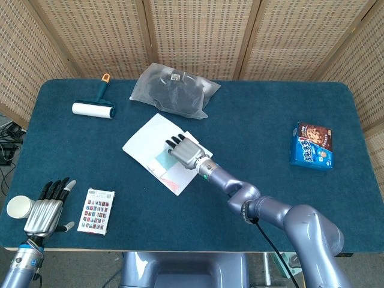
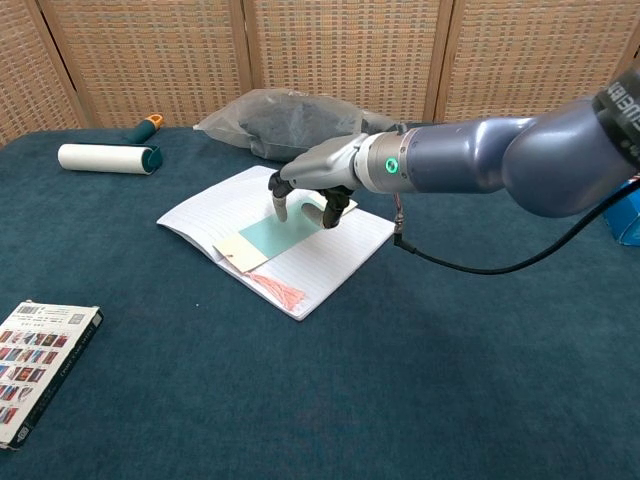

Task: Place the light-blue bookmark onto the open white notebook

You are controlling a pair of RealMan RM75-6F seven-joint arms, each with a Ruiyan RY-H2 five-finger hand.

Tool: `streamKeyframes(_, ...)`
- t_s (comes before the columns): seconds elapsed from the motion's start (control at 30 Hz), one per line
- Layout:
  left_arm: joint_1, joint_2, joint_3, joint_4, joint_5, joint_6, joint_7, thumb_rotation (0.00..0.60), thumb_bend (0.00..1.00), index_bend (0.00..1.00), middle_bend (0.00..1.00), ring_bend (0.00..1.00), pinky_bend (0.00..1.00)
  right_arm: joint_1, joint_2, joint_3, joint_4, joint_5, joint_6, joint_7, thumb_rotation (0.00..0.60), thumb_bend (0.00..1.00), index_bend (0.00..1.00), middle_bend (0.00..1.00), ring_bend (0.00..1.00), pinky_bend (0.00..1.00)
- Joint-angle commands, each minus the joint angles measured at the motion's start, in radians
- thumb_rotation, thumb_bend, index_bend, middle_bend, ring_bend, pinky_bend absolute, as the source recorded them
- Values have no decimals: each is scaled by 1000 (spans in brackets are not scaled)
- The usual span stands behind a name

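Observation:
The light-blue bookmark (image 2: 268, 237) with cream ends and a pink tassel lies flat across the open white notebook (image 2: 207, 206). In the head view the bookmark (image 1: 161, 161) shows partly under my right hand (image 1: 186, 151) on the notebook (image 1: 144, 140). My right hand (image 2: 312, 180) hovers just over the bookmark's far end. Its fingers (image 2: 281, 203) point down and are apart, with nothing in them. My left hand (image 1: 44, 210) rests at the table's near left corner, fingers stretched out and empty.
A lint roller (image 1: 93, 108) lies at the back left. A clear bag of dark stuff (image 1: 174, 90) sits just behind the notebook. A blue snack box (image 1: 312, 146) lies at the right, a card box (image 1: 96, 211) and a white disc (image 1: 18, 206) near my left hand.

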Motion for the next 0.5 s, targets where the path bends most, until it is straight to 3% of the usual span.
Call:
streamKeyframes(0.03, -1, -1, 0, 0, -1, -3, 1, 600, 0, 0, 0, 0, 0, 1, -11, 3, 14, 0, -7, 2, 600, 918, 293, 96, 0, 125)
streamKeyframes(0.5, -5, -4, 3, 5, -6, -15, 0, 600, 0, 0, 0, 0, 0, 4, -62, 4, 82, -32, -25, 34, 600, 914, 293, 89, 0, 111)
